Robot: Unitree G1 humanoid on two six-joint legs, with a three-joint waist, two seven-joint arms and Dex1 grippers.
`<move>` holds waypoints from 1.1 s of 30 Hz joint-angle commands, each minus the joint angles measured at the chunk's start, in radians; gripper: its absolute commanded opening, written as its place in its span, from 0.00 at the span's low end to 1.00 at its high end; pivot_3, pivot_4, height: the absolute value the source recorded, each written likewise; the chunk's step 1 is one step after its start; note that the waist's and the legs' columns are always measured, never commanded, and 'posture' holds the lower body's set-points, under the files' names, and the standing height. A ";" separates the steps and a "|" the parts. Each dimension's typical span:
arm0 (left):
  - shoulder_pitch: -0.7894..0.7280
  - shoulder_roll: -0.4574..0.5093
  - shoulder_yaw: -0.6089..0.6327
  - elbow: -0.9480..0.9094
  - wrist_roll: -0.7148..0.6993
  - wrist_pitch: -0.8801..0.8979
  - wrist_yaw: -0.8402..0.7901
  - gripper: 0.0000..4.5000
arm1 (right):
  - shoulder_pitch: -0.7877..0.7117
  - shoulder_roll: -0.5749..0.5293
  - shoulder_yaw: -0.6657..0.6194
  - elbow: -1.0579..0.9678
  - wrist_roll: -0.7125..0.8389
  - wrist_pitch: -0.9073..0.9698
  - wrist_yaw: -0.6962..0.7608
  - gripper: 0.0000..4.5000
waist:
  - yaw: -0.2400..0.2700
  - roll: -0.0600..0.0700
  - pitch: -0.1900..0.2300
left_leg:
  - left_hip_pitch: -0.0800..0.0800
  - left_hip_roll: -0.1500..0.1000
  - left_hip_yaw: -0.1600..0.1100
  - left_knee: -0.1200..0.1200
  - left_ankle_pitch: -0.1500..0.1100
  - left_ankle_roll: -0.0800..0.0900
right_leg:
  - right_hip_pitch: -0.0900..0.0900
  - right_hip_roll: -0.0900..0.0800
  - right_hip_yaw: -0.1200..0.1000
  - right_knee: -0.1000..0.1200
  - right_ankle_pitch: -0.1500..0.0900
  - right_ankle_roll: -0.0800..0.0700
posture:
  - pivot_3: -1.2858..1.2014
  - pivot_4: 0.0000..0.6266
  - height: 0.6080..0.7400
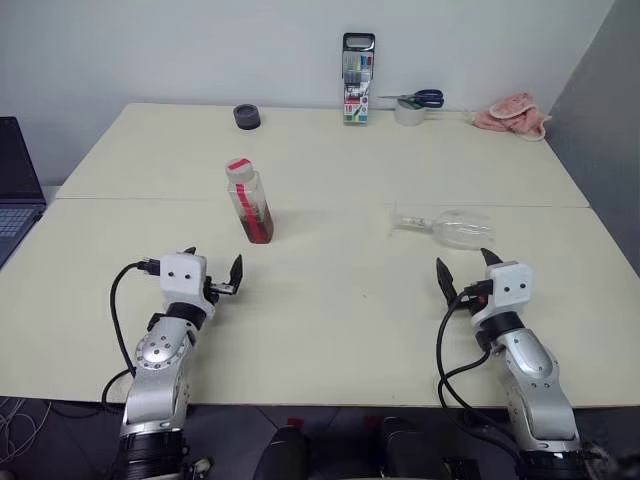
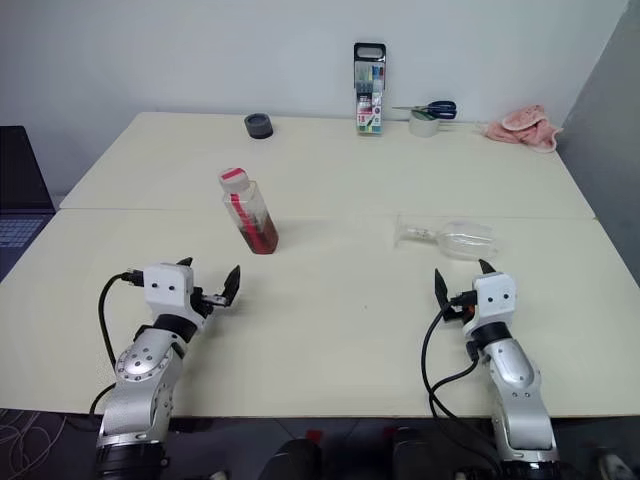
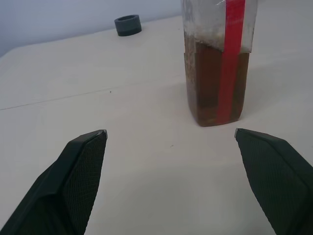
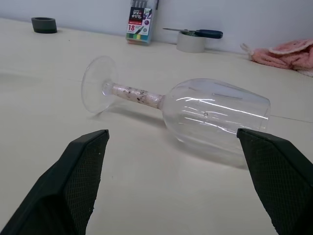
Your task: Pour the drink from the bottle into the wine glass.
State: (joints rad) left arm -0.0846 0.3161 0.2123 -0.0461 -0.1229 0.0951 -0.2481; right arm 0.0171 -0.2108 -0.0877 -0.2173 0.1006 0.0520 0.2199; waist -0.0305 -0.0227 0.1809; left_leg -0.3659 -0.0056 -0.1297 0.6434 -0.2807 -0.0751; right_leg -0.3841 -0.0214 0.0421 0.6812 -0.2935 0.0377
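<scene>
The bottle (image 1: 249, 201) stands upright left of the table's middle, capped red and white, with a red strip down its side. The reddish-brown drink (image 3: 215, 81) fills its lower half. The wine glass (image 1: 447, 226) lies on its side right of the middle, its foot pointing left and its bowl to the right. My left gripper (image 1: 213, 266) is open, just short of the bottle, with nothing between its fingers. Close in front of the lying glass, my right gripper (image 1: 463, 267) is open and empty too; the right wrist view shows the wine glass (image 4: 195, 110) straight ahead between its fingers.
Along the table's far edge stand a dark round cap (image 1: 247, 116), a tall marker pack (image 1: 357, 79), scissors (image 1: 419, 98) on a roll of tape (image 1: 408, 114), and a pink cloth (image 1: 513, 113). A laptop (image 1: 17, 190) sits off the table's left side.
</scene>
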 commanded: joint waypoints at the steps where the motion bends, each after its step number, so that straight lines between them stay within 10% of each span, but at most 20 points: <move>1: -0.006 -0.002 -0.009 -0.061 -0.008 -0.034 -0.006 0.99 | 0.002 0.004 -0.005 -0.022 0.009 -0.023 0.000 1.00 | 0.000 0.000 0.000 | 0.000 0.000 0.000 0.000 0.000 0.000 | 0.000 0.000 0.000 0.000 0.000 0.000 | 0.52 0.24 1.00; 33: -0.042 -0.019 -0.033 -0.055 -0.023 0.020 -0.026 0.99 | -0.005 -0.034 0.010 -0.060 0.069 0.054 0.096 1.00 | 0.000 0.000 0.000 | 0.000 0.000 0.000 0.000 0.000 0.000 | 0.000 0.000 0.000 0.000 0.000 0.000 | 0.52 0.24 1.00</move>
State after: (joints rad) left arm -0.1046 0.3028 0.1955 -0.0650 -0.1532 0.0973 -0.2930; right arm 0.0239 -0.2239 -0.0847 -0.2212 0.1288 0.0829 0.2727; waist -0.0306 -0.0227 0.1809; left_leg -0.3659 -0.0057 -0.1299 0.6436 -0.2807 -0.0751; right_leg -0.3841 -0.0213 0.0419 0.6812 -0.2935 0.0377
